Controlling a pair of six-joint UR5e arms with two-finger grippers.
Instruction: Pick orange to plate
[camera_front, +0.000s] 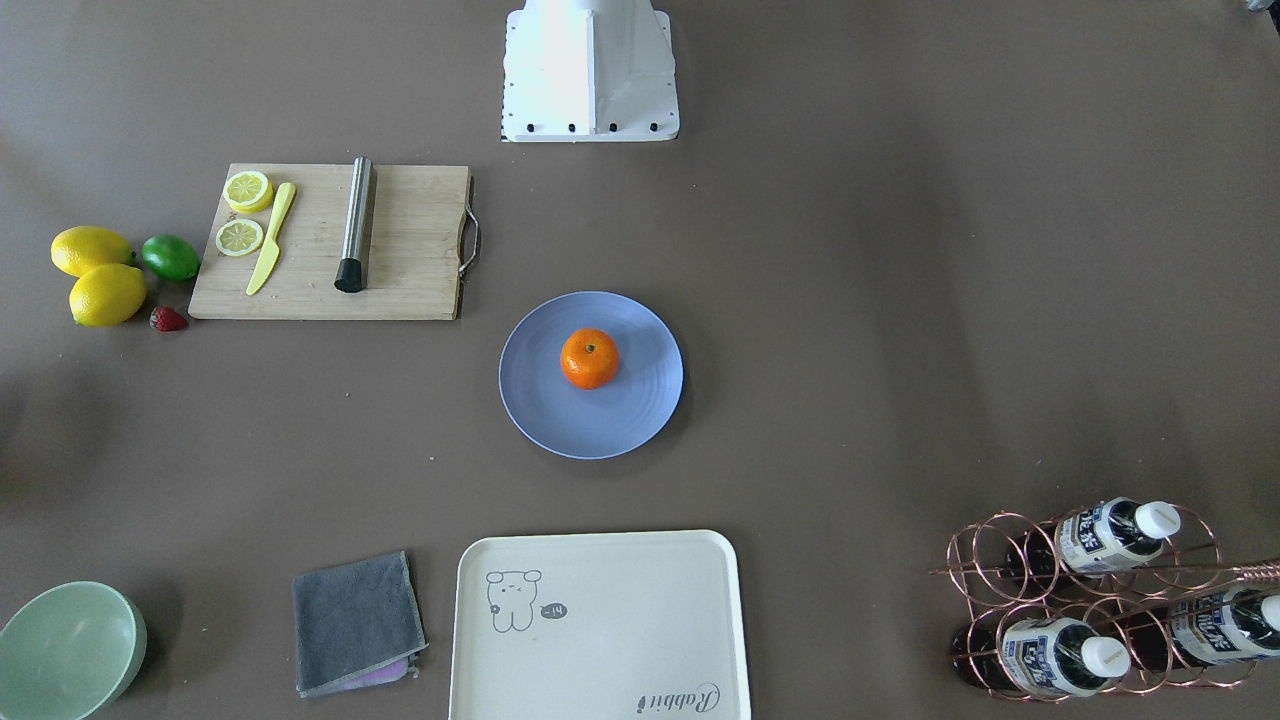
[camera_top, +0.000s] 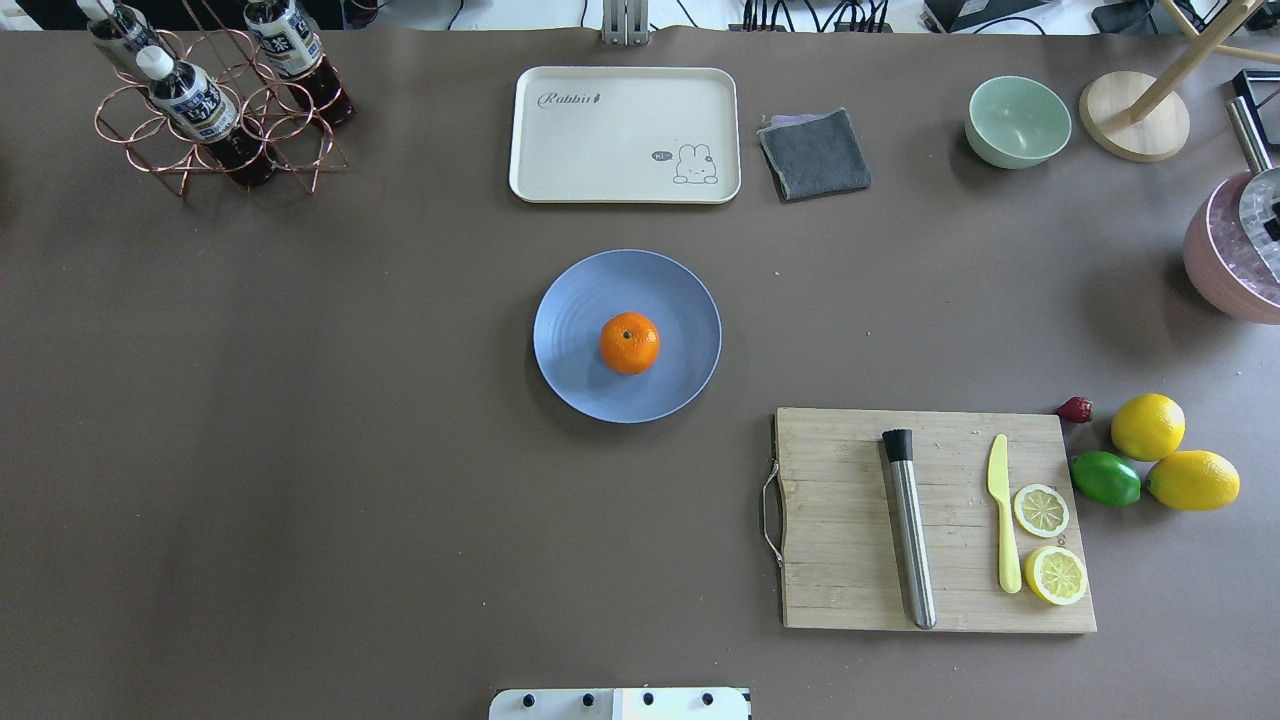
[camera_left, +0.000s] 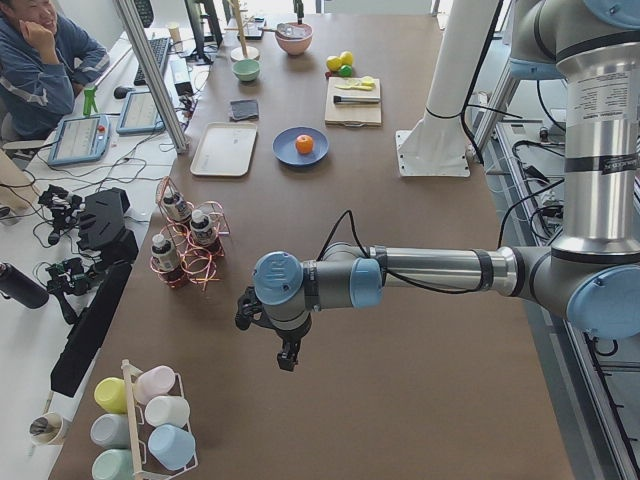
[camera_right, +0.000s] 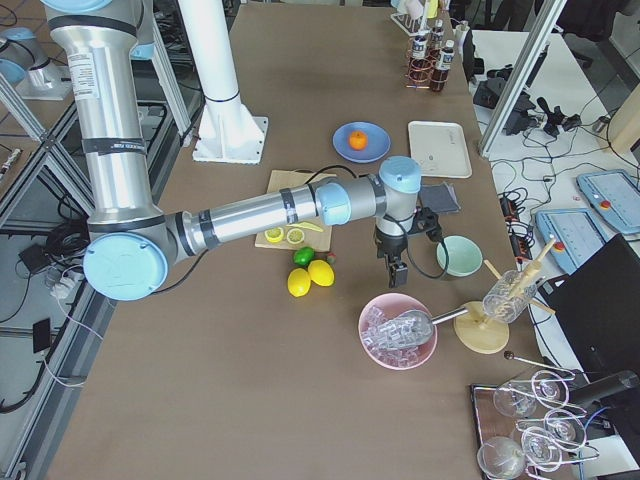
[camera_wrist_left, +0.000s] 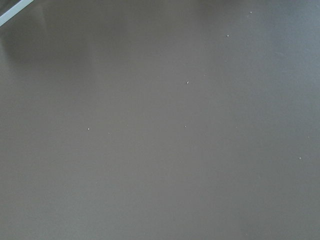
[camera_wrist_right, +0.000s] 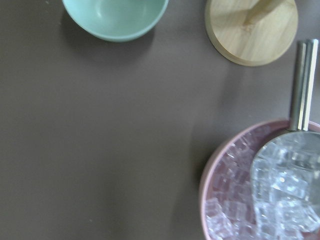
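Note:
The orange (camera_top: 629, 343) rests stem-up near the middle of the pale blue plate (camera_top: 580, 385) at the table's centre, also seen as orange (camera_front: 590, 358) on plate (camera_front: 545, 410). No gripper touches it. My left gripper (camera_left: 287, 355) hangs far off over bare table beyond the bottle rack. My right gripper (camera_right: 393, 272) hangs between the green bowl and the pink ice bowl. Both grippers show only in the side views, so I cannot tell whether they are open or shut. The left wrist view holds only brown tabletop.
A cutting board (camera_top: 850, 520) carries a steel muddler, a yellow knife and lemon slices; lemons (camera_top: 1147, 427) and a lime (camera_top: 1105, 478) lie beside it. Cream tray (camera_top: 625, 135), grey cloth (camera_top: 814, 153), green bowl (camera_wrist_right: 115, 17), pink ice bowl (camera_wrist_right: 235, 195) and bottle rack (camera_top: 215, 120) ring the table.

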